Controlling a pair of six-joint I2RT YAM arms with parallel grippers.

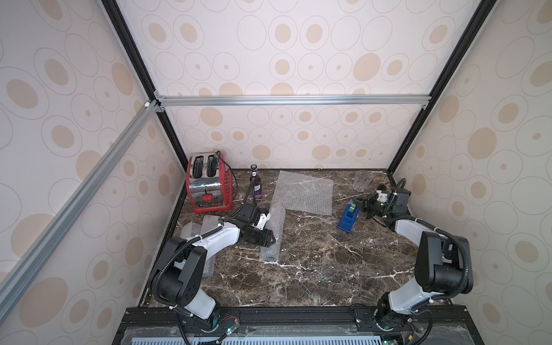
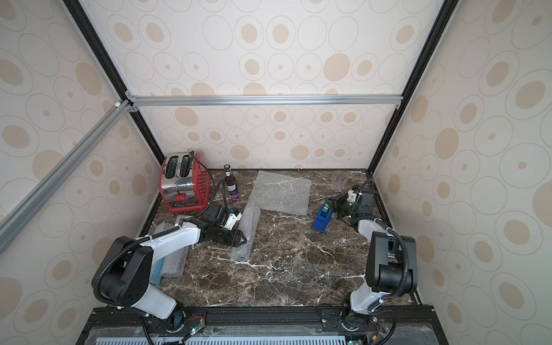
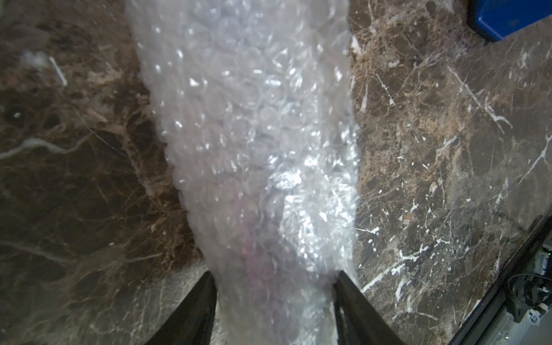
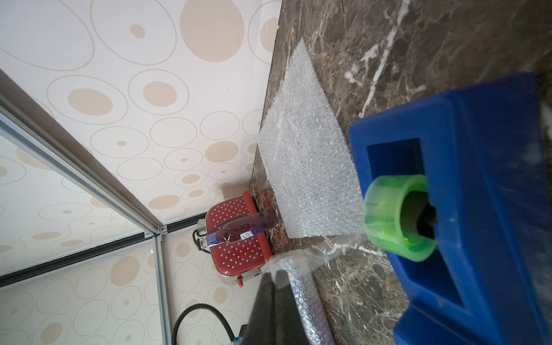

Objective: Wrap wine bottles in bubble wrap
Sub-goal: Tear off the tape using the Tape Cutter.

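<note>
1. Left gripper (image 3: 274, 273) half-open, pinching wrapped roll (image 3: 248, 119) on table (image 1: 313, 268), purple bottle (image 3: 254, 242) inside; imo unrolls if released b4 taping.
2. Right gripper (image 1: 363, 204) shut by tape dispenser (image 1: 349, 216), holding anything? can't tell.

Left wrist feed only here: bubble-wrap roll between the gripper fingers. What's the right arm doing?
Observer: The right gripper is shut, right at the blue tape dispenser.
Operator: Any bottles unwrapped?
Observer: One purple bottle stands upright and bare beside the red toaster.
Operator: Spare wrap?
Observer: A bubble wrap sheet lies flat, farther back than your roll.
</note>
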